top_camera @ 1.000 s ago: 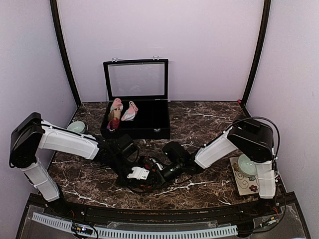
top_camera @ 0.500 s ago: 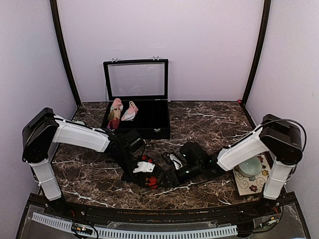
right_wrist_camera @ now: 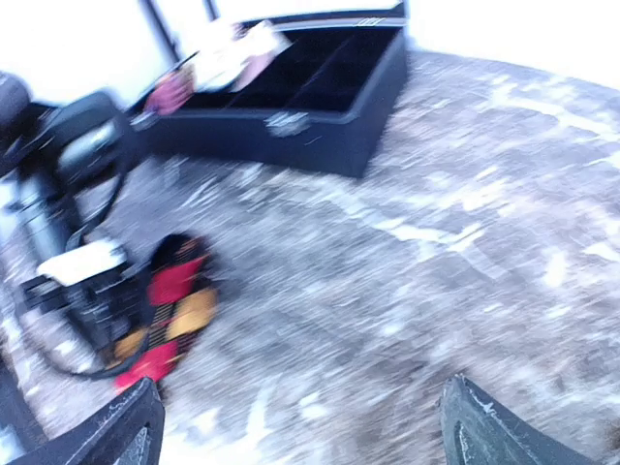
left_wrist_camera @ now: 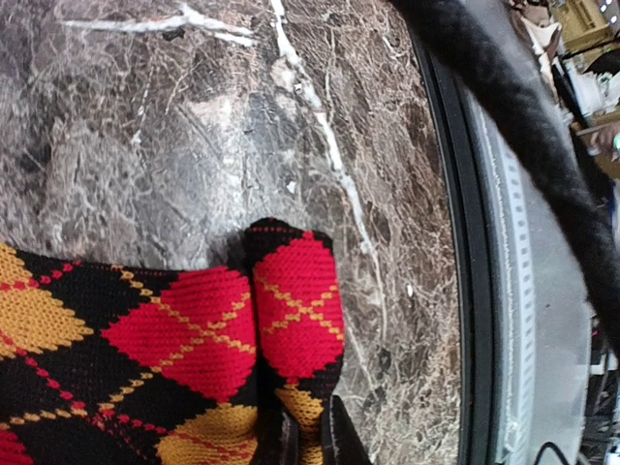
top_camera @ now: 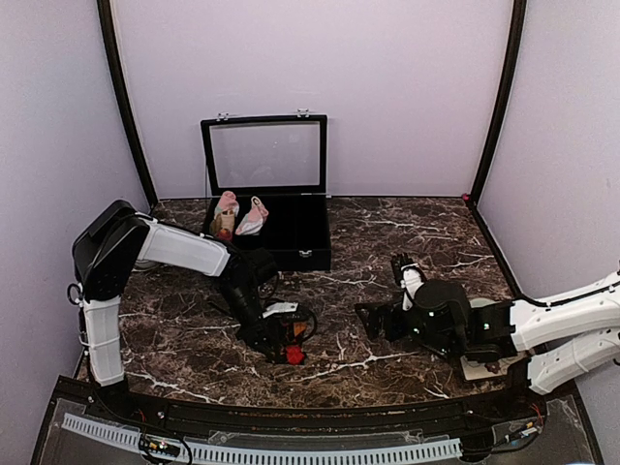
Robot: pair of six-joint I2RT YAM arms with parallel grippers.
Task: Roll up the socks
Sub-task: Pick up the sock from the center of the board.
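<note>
Marble table (top_camera: 426, 232), dark with pale veins; two arms reach over it.

Our counts: two socks, one upright roll, one case, two grippers.

Argyle sock (top_camera: 291, 346), black with red and orange diamonds, lies bunched on the table at the lower centre of the overhead frame, near the front edge. The left gripper (top_camera: 277, 334) is clenched on it. In the left wrist view the knit fills the lower left, folded double where it meets the jaws at the bottom edge. A thick black cable (left_wrist_camera: 523, 136) crosses the upper right corner of that view, above the table's front rail.

Pink sock (top_camera: 255, 216) lies inside the black case (top_camera: 300, 242), in its left part, just right of the upright roll (top_camera: 224, 217). We cannot make out its pattern from here. The case sits at the upper centre, against the back wall, with its glass lid (top_camera: 264, 153) standing open.

The left forearm runs across the case's front left corner in the overhead view and hides it.

The right gripper (top_camera: 387, 294) sits right of centre, well apart from the argyle sock, with its fingers (right_wrist_camera: 111, 431) spread wide and grasping nothing. Its own wrist view is smeared with blur. Even so, we can pick out the case along the top, and at the left the left gripper with the red and orange bundle.
</note>
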